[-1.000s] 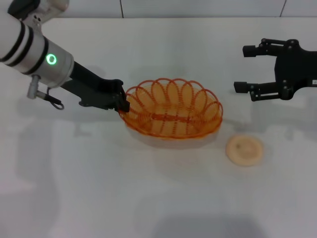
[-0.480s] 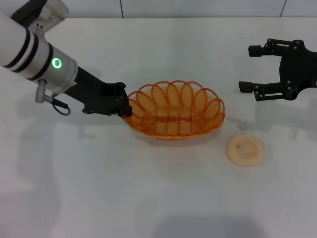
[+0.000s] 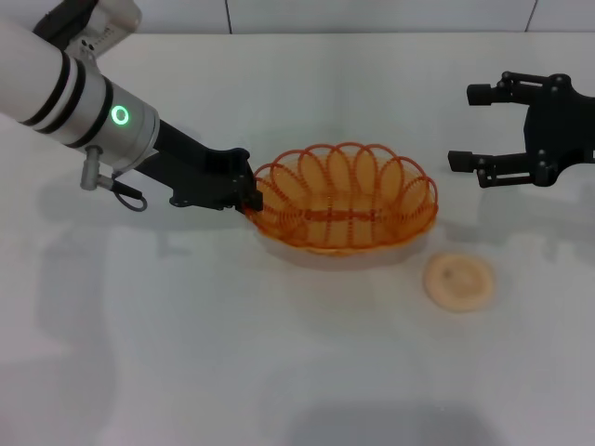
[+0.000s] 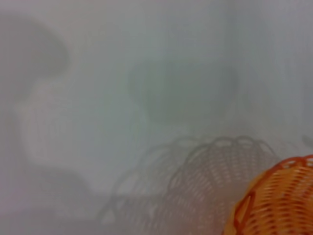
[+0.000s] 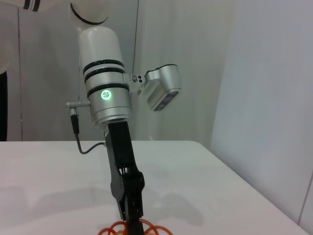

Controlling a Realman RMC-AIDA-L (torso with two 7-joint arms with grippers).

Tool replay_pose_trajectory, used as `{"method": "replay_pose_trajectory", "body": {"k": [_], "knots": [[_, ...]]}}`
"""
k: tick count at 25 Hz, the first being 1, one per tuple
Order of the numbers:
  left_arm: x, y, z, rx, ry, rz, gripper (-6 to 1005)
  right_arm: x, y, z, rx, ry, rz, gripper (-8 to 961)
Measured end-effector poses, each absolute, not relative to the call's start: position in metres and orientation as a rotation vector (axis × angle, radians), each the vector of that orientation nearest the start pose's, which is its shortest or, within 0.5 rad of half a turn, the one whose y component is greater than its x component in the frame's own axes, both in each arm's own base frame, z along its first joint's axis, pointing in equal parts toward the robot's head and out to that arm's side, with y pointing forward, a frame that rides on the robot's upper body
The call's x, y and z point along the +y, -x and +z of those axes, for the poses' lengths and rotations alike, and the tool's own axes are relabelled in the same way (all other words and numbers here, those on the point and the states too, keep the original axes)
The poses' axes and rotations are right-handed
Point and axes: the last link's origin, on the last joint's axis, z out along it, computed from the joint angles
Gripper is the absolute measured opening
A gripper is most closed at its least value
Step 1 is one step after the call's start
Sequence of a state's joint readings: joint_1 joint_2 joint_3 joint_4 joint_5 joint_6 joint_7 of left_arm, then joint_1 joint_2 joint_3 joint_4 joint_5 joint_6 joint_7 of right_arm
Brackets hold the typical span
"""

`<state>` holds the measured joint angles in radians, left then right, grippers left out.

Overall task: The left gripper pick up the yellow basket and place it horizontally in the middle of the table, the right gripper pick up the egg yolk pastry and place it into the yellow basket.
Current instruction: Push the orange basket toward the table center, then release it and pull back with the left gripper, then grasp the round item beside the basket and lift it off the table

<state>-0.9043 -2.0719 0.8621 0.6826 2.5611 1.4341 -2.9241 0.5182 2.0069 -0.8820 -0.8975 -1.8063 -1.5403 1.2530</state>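
Observation:
The yellow basket (image 3: 346, 199) is an oval orange-yellow wire basket near the middle of the white table (image 3: 279, 372), lying lengthwise across it. My left gripper (image 3: 251, 197) is shut on the basket's left rim. The rim also shows in the left wrist view (image 4: 274, 203) and the right wrist view (image 5: 132, 228), where the left gripper (image 5: 131, 215) pinches it. The egg yolk pastry (image 3: 458, 281) lies on the table right of the basket, apart from it. My right gripper (image 3: 469, 127) is open and empty, hovering at the far right behind the pastry.
The table's far edge meets a wall (image 3: 372, 14) at the back. The basket casts a shadow on the table in the left wrist view (image 4: 195, 186). The left arm (image 3: 74, 98) reaches in from the upper left.
My left gripper has carried the basket a little to the right. The right gripper moved slightly right earlier and now holds still. The pastry has not moved.

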Motion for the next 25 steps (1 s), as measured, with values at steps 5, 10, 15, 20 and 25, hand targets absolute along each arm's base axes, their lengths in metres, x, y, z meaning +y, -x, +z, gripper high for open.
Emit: {"method": "replay_pose_trajectory", "body": {"k": [5, 10, 15, 20, 25], "knots": [[0.396, 0.196, -0.029, -2.042, 2.163, 0.069, 118, 0.361, -0.221, 0.051, 0.035, 2.681, 0.599, 840], [0.395, 0.197, -0.030, -2.052, 2.177, 0.072, 254, 0.364, -0.219, 0.051, 0.034, 2.676, 0.593, 840], [0.399, 0.200, -0.018, -2.019, 2.191, 0.071, 403, 0.364, -0.220, 0.052, 0.050, 2.671, 0.597, 839], [0.398, 0.208, 0.000, -1.969, 2.215, 0.076, 570, 0.365, -0.218, 0.052, 0.076, 2.670, 0.605, 839], [0.395, 0.213, 0.029, -1.777, 2.358, -0.048, 739, 0.367, -0.221, 0.052, 0.132, 2.651, 0.603, 839]]}}
